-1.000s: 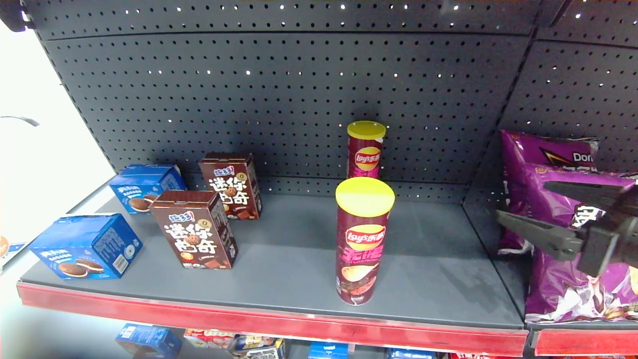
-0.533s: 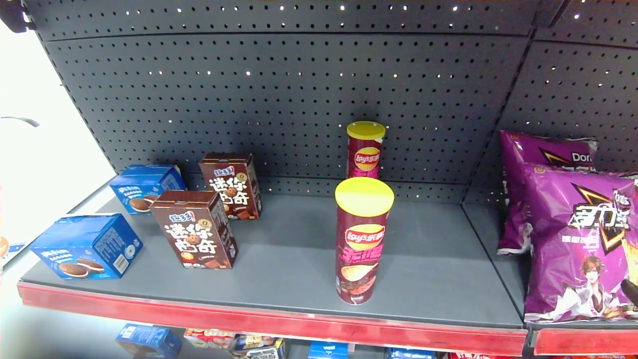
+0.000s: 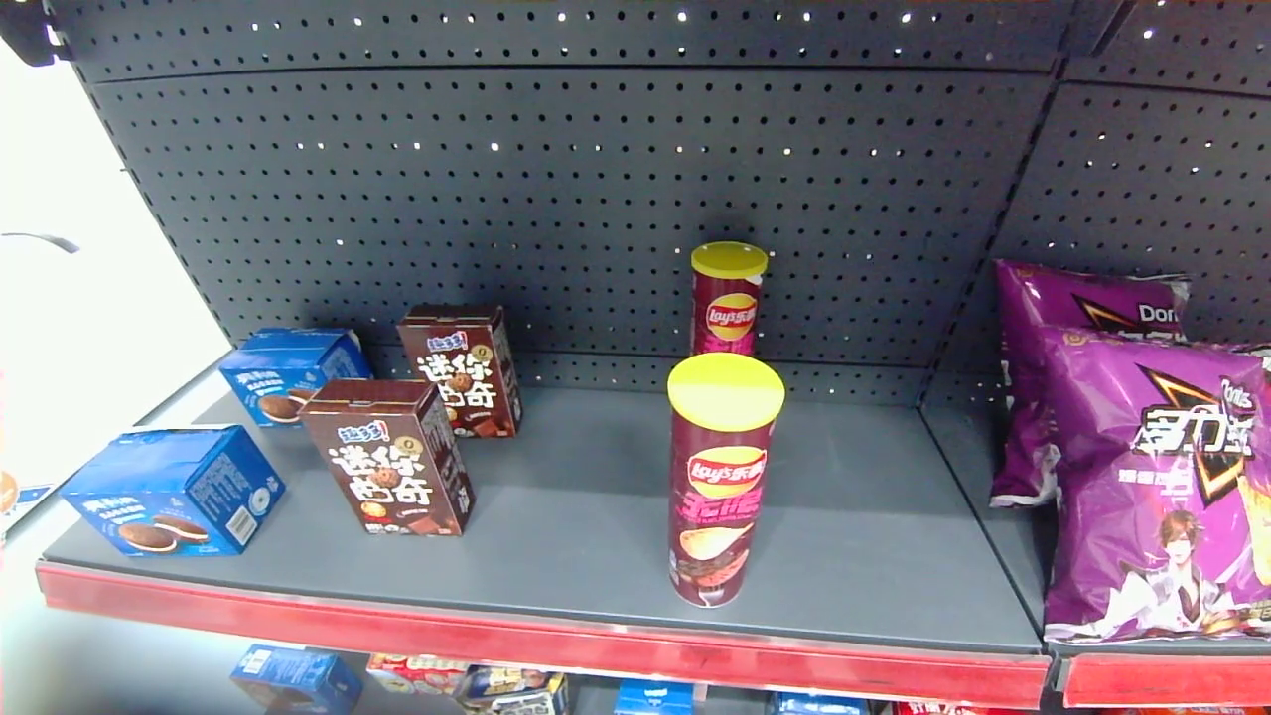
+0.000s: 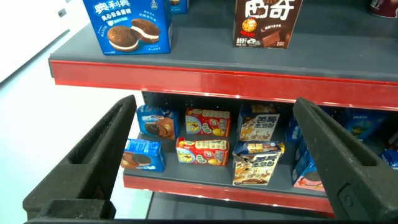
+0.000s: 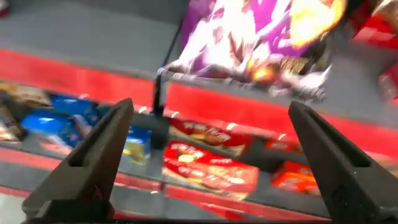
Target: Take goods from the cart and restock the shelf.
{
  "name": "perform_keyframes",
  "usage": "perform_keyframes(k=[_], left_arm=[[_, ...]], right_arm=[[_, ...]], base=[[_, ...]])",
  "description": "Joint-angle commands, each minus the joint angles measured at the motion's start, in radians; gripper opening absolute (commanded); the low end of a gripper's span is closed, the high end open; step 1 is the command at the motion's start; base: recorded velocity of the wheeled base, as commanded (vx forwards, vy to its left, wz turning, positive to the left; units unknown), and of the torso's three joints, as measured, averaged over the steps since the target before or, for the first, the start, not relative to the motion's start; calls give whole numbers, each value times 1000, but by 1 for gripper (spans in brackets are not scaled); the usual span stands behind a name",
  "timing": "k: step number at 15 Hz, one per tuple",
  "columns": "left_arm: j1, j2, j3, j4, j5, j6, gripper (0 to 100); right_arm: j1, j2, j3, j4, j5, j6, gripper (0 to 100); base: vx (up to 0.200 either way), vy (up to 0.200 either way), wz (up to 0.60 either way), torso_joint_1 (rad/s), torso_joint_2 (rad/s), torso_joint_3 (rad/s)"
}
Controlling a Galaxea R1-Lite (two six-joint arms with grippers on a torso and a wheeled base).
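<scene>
With the left gripper and right gripper both wide open and empty, the near can, upright on the shelf, looks light, stiff and slick, best gripped around its middle.

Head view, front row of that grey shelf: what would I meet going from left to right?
blue cookie box → brown cookie box → tall chip can with the yellow lid → purple chip bag
</scene>
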Motion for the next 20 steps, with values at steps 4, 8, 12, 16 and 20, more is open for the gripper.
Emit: perform_keyframes(k=[4,8,12,16,20], left_arm=[[0,0,0,0,0,0,100],[0,0,0,0,2,-2,100],[0,0,0,0,2,0,100],[0,0,0,0,-4,4,100],[0,0,0,0,-4,3,100]], right_arm=[[-28,-138,8,55,-62,146,100],[-28,-139,8,55,-59,124,100],[-26,-139,8,55,-65,109,100],[-26,-139,8,54,-71,108,100],[-26,-139,8,55,-71,109,100]], base=[[0,0,0,0,0,0],[0,0,0,0,0,0],[0,0,0,0,0,0],[0,0,0,0,0,0],[0,50,0,1,1,1]])
